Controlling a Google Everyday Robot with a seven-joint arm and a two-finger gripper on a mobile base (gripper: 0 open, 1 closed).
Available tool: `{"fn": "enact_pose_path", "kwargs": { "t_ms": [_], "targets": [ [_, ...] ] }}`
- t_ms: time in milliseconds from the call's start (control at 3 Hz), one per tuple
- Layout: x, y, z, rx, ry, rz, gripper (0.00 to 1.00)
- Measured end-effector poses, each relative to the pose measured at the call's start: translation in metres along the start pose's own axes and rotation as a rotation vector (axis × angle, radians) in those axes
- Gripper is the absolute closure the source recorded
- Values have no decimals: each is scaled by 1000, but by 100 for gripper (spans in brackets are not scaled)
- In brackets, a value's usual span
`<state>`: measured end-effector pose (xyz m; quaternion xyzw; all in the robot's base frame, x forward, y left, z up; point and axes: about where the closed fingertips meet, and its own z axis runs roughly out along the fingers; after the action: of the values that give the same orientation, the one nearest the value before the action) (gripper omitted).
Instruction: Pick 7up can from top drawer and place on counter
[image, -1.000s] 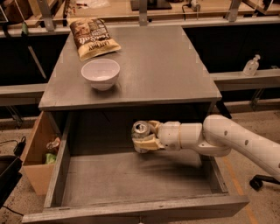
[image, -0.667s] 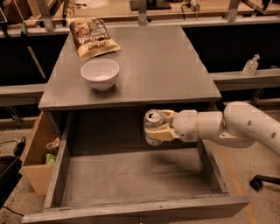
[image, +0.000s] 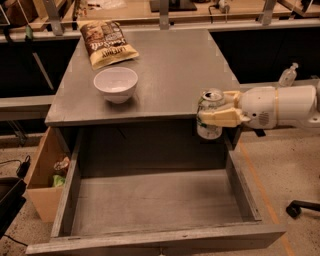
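The 7up can (image: 209, 107) is upright in my gripper (image: 216, 115), which is shut on it. I hold it in the air at the counter's front right corner, above the right rear part of the open top drawer (image: 150, 200). The can's silver lid sits above the counter (image: 175, 65) top. My white arm reaches in from the right. The drawer is pulled out and its grey floor holds nothing.
A white bowl (image: 116, 84) stands on the counter's front left. A brown-yellow snack bag (image: 106, 42) lies at the back left. A tan wooden crate (image: 45, 172) with scraps sits left of the drawer. A clear bottle (image: 288, 75) stands at right.
My gripper has lifted the can up out of the drawer and moved it right, from near the drawer's rear middle to the counter's front right corner.
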<state>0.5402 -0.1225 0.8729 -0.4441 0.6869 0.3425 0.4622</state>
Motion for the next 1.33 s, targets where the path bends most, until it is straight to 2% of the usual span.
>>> {"fn": "enact_pose_path", "kwargs": {
  "t_ms": [333, 667, 1333],
  "targets": [
    [-39, -22, -15, 25, -23, 5, 100],
    [-71, -49, -12, 51, -52, -53, 100],
    [-127, -124, 31, 122, -124, -183, 100]
  ]
}}
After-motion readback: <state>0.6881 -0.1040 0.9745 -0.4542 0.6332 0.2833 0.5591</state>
